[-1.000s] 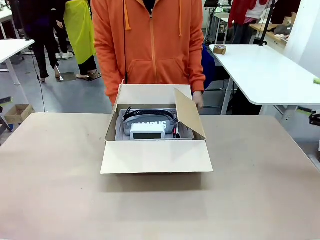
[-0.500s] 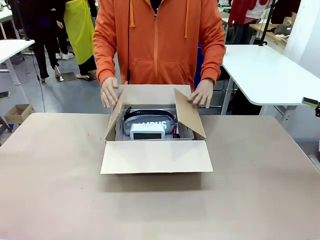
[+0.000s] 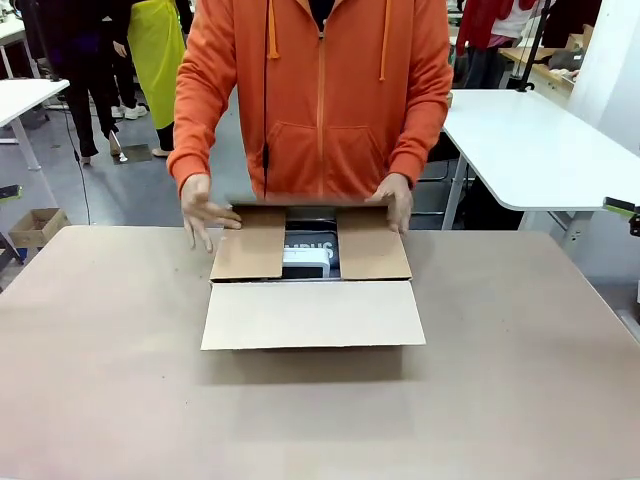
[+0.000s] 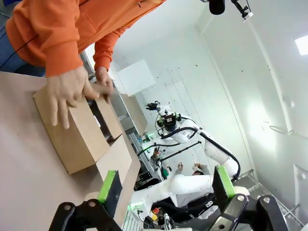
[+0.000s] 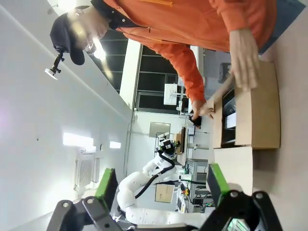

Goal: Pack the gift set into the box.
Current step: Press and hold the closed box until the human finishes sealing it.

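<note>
From the front, the box (image 3: 312, 315) is seen toward the far side of the brown table (image 3: 110, 380). Its two side flaps are folded in, and its near flap is laid flat toward the camera. The gift set (image 3: 307, 258) is found inside the box, in the gap between the flaps. One hand (image 3: 200, 212) of the person is held beside the box. The other hand (image 3: 396, 195) is placed at its far corner.

In the left wrist view, the left gripper (image 4: 166, 180) is seen with its fingers spread wide and nothing between them. In the right wrist view, the right gripper (image 5: 161, 177) is spread wide too, with nothing held.

A white table (image 3: 540, 140) and a grey floor (image 3: 150, 190) are seen behind. Most of the gift set is hidden under the flaps, and the letters on it are cut off.
</note>
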`<state>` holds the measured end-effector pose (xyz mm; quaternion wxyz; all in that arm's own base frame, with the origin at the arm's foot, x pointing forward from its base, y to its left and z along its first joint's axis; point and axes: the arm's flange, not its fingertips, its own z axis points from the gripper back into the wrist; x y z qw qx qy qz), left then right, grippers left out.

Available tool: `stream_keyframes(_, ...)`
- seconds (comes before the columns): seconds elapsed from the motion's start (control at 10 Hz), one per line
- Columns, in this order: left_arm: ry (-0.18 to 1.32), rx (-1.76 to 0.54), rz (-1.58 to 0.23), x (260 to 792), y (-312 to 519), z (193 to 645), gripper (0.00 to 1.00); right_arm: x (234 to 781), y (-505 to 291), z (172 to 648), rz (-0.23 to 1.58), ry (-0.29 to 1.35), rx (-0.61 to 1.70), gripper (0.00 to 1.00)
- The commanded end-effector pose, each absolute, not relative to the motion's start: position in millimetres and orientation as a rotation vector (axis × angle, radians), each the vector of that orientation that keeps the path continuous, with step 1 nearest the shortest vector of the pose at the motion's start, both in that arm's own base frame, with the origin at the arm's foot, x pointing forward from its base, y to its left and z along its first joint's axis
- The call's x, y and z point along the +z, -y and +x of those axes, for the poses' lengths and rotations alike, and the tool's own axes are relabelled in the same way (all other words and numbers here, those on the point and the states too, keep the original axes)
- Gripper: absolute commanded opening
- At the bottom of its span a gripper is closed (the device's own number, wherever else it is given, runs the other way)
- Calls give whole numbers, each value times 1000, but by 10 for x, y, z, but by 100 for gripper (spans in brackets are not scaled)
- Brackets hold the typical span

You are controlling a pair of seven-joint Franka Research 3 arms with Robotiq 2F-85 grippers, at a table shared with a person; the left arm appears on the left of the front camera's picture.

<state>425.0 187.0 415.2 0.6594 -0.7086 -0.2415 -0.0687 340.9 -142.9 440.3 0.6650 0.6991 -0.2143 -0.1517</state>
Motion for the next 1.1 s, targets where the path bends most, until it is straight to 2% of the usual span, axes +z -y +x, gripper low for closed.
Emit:
stream_keyframes(0.0, 561, -170, -1592, 4137, -1855, 4208, 100, 4434, 1421, 3391, 1590, 471, -349, 100)
stream_keyframes(1.0, 561, -170, -1592, 4137, -1855, 4208, 100, 4434, 1421, 3391, 1590, 471, -349, 100)
